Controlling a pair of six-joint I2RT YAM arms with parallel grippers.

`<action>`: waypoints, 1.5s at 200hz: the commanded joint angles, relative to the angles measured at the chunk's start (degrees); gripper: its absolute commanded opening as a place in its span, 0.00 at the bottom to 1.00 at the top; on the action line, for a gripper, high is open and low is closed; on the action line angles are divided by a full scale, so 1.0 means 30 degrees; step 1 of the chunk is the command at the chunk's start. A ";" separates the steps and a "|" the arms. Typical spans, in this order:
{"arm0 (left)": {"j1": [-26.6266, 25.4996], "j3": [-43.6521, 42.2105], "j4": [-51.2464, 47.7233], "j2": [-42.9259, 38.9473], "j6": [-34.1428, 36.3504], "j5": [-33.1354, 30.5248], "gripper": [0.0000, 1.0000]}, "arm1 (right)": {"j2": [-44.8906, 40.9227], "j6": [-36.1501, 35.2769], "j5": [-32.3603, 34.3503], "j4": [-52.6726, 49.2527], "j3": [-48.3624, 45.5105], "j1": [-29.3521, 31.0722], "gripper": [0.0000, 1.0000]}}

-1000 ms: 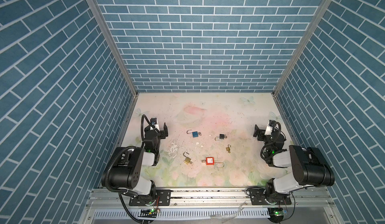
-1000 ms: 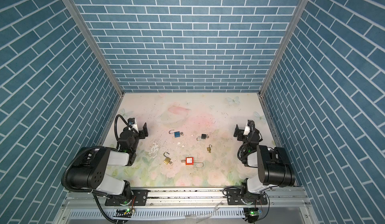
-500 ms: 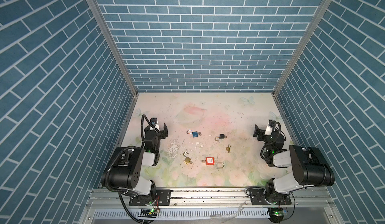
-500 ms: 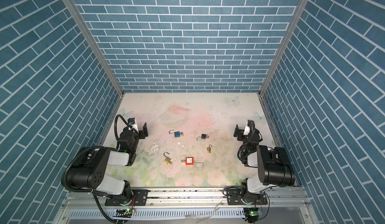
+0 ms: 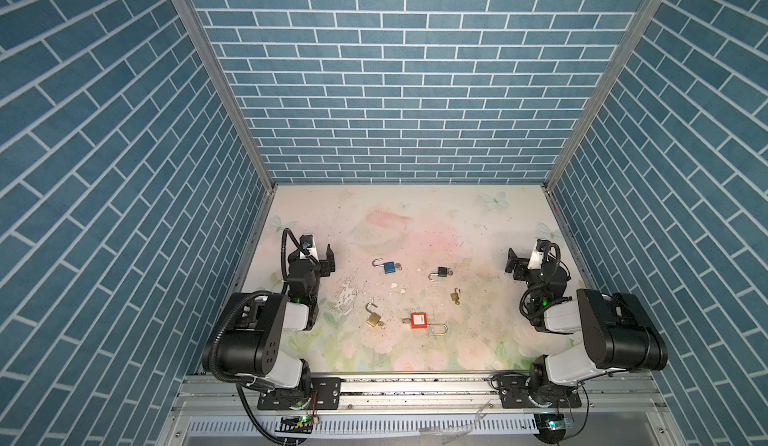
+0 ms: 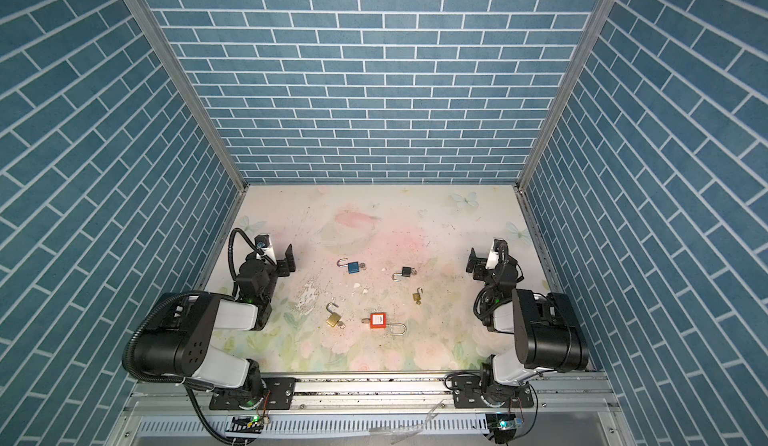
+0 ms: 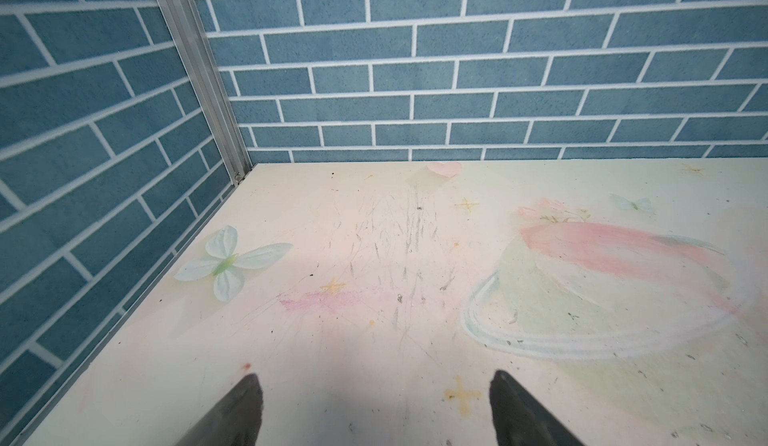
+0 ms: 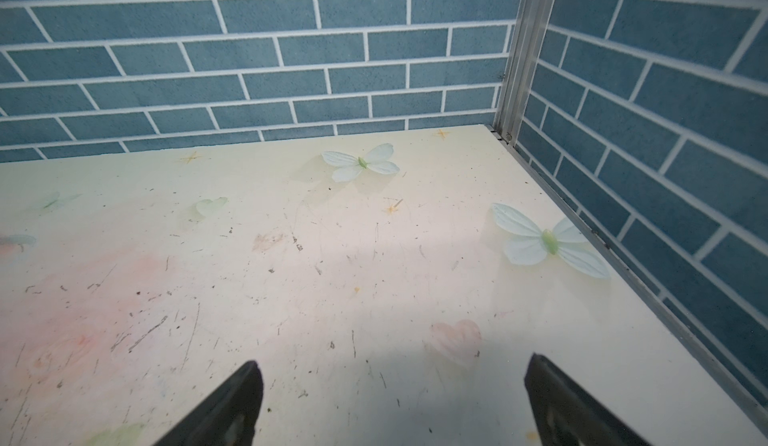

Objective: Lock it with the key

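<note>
Several padlocks with open shackles lie mid-table in both top views: a blue padlock (image 5: 389,267) (image 6: 353,267), a black padlock (image 5: 444,273), a small brass padlock (image 5: 455,296), a larger brass padlock (image 5: 373,319) and a red padlock (image 5: 418,320) (image 6: 378,320). A small key (image 5: 398,265) seems to stick out of the blue one's base; it is too small to be sure. My left gripper (image 5: 319,258) (image 7: 376,386) rests open at the left side. My right gripper (image 5: 524,260) (image 8: 392,373) rests open at the right side. Both are empty and far from the padlocks.
Blue brick-pattern walls (image 5: 399,91) close the table on three sides, with metal corner posts (image 7: 199,70) (image 8: 519,49). The floral tabletop (image 5: 415,224) is scratched, with a worn white patch (image 5: 345,294). A metal rail (image 5: 415,381) carries both arm bases at the front.
</note>
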 commanded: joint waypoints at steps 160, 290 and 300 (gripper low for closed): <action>-0.0195 0.7837 -1.2431 -0.6426 -0.3613 -0.3074 0.86 | -1.0232 0.4115 -0.0192 -0.6547 0.2542 -0.0095 0.99; 0.6330 0.9381 -1.4620 -0.9188 -1.8722 1.1127 0.86 | -1.3211 1.6615 -0.4494 -0.5153 0.2762 -0.2354 0.99; 0.6151 0.9705 -1.5932 -0.9095 -1.8185 1.0806 0.86 | -1.3037 1.6116 -0.5053 -0.6739 0.3459 -0.2389 0.99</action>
